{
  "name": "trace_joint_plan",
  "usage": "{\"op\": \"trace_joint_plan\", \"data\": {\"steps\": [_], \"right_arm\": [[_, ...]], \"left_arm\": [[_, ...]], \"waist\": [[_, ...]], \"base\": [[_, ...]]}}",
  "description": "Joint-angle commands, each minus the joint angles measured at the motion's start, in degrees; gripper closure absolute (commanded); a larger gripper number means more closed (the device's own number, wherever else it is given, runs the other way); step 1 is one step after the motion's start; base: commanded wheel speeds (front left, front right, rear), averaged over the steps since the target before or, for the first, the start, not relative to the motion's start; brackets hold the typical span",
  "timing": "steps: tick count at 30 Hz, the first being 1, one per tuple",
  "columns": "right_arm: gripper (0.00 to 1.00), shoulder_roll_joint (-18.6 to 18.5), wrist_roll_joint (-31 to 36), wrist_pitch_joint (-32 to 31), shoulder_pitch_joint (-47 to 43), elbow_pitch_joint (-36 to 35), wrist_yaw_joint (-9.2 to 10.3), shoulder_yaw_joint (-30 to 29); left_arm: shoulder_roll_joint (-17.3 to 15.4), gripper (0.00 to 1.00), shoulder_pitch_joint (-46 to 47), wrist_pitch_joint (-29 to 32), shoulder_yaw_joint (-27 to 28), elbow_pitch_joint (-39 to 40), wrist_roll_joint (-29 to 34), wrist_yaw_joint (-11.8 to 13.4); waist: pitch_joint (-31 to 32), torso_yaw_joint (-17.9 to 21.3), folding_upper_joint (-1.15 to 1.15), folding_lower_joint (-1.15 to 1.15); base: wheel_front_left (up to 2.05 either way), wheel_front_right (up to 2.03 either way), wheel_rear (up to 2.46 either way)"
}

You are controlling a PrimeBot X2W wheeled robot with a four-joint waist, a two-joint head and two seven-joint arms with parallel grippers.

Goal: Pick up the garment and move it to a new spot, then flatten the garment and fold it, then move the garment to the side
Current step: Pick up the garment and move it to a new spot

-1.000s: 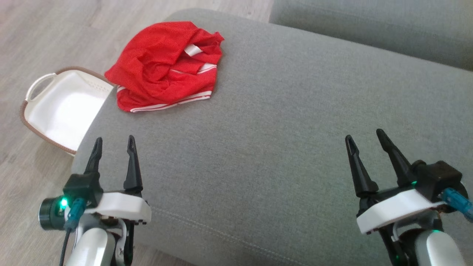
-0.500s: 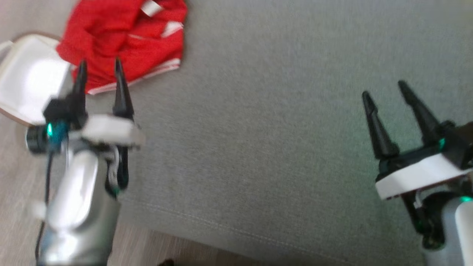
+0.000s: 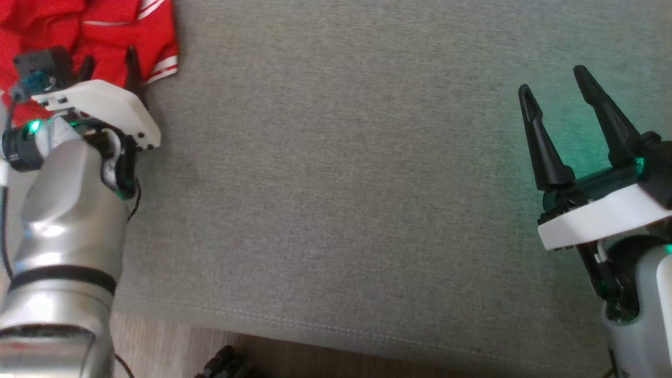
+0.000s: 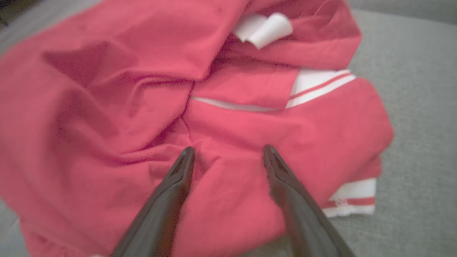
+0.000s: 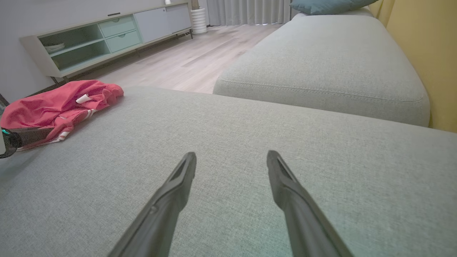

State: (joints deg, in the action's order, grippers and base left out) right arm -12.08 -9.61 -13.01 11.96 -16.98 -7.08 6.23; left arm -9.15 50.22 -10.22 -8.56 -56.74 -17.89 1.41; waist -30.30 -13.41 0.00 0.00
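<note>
The garment [image 3: 105, 26] is a crumpled red top with white striped trim, lying at the far left of the grey sofa cushion [image 3: 341, 184]. My left gripper [image 3: 107, 60] is open at its near edge. In the left wrist view the left gripper [image 4: 228, 149] has both fingers spread over the red garment [image 4: 142, 71], with no cloth pinched between them. My right gripper [image 3: 552, 81] stands open above bare cushion at the right. The right wrist view has that gripper [image 5: 232, 154] far from the garment [image 5: 53, 107].
The cushion's front seam [image 3: 315, 336] runs along the bottom, with wood floor below it. A second grey cushion [image 5: 321, 60] lies beyond on the right, beside a yellow wall. A low sideboard [image 5: 107, 35] stands across the wooden floor [image 5: 185, 60].
The head camera has swung, so the garment now sits at the top left corner. My left arm has reached forward from the cushion's front edge to the garment. Both grippers stayed open.
</note>
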Motion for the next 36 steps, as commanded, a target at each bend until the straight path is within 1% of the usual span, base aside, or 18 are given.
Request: {"op": "trace_joint_plan", "data": {"steps": [1,6,7,8,9,10,12,13,18,19,24,30,36], "right_arm": [[0.00,0.1,-0.6,0.7,1.0,-1.7,-0.41,1.5],[0.00,0.5,-0.7,1.3,0.8,-0.8,-0.41,1.1],[0.00,0.5,-0.8,1.4,0.8,-0.6,-0.41,1.0],[0.00,0.6,-0.9,1.5,0.7,-0.4,-0.41,1.0],[0.00,0.7,-0.9,1.6,0.7,-0.2,-0.41,1.0],[0.00,0.9,-1.0,1.7,0.6,0.0,-0.41,1.0],[0.00,1.2,-1.1,2.0,0.3,0.5,-0.41,0.9],[0.00,1.6,-1.1,2.4,-0.1,1.0,-0.41,0.8],[0.00,2.8,-1.3,3.4,-1.6,2.3,-0.41,0.8],[0.00,2.8,-1.3,3.4,-1.6,2.3,-0.41,0.8],[0.00,4.3,-1.4,4.6,-3.2,3.7,-0.41,0.9],[0.00,6.2,-2.0,5.3,-6.4,5.2,-0.41,0.4],[0.00,7.5,-2.1,5.6,-9.1,5.7,-0.41,0.1]], "left_arm": [[-3.9,0.00,2.5,2.2,1.4,-2.2,-0.5,-0.9],[-5.1,0.00,6.3,9.6,0.0,-10.0,-0.5,-3.2],[-5.3,0.51,6.8,11.1,-0.2,-11.2,-0.5,-3.6],[-5.5,0.82,7.3,12.3,-0.4,-12.2,-0.5,-3.9],[-5.6,1.00,7.6,13.5,-0.7,-13.0,-0.5,-4.4],[-5.8,1.00,7.9,14.0,-0.9,-13.4,-0.5,-4.6],[-6.2,1.00,8.2,12.8,-1.4,-13.6,0.0,-4.5],[-6.7,1.00,8.4,9.7,-1.8,-13.0,0.4,-4.3],[-7.9,1.00,8.1,1.9,-2.2,-11.7,1.1,-2.7],[-7.9,1.00,8.1,1.9,-2.2,-11.7,1.1,-2.7],[-8.6,1.00,6.2,-3.3,-1.9,-8.5,1.2,-0.7],[-8.5,1.00,-0.4,-4.7,-1.3,1.6,1.3,1.4],[-9.1,1.00,-11.5,-4.7,-0.8,18.0,1.8,4.8]], "waist": [[-0.3,1.1,0.00,0.00],[0.1,1.7,0.00,0.00],[0.3,1.8,0.00,0.00],[0.5,1.9,0.00,0.00],[0.7,2.0,0.00,0.00],[1.1,2.0,0.00,0.00],[2.2,2.0,0.00,0.00],[3.6,2.0,0.00,0.00],[8.1,2.5,0.00,0.00],[8.1,2.5,0.00,0.00],[13.2,3.5,0.00,0.00],[19.1,4.9,0.00,0.00],[22.8,6.9,0.00,0.00]], "base": [[0.00,0.00,0.00],[0.00,0.00,0.00],[0.00,0.00,0.00],[0.00,0.00,0.00],[0.00,0.00,0.00],[0.00,0.00,0.00],[0.00,0.00,0.00],[0.00,0.00,0.00],[0.00,0.00,0.00],[0.00,0.00,0.00],[0.00,0.00,0.00],[0.00,0.00,0.00],[0.00,0.00,0.00]]}}
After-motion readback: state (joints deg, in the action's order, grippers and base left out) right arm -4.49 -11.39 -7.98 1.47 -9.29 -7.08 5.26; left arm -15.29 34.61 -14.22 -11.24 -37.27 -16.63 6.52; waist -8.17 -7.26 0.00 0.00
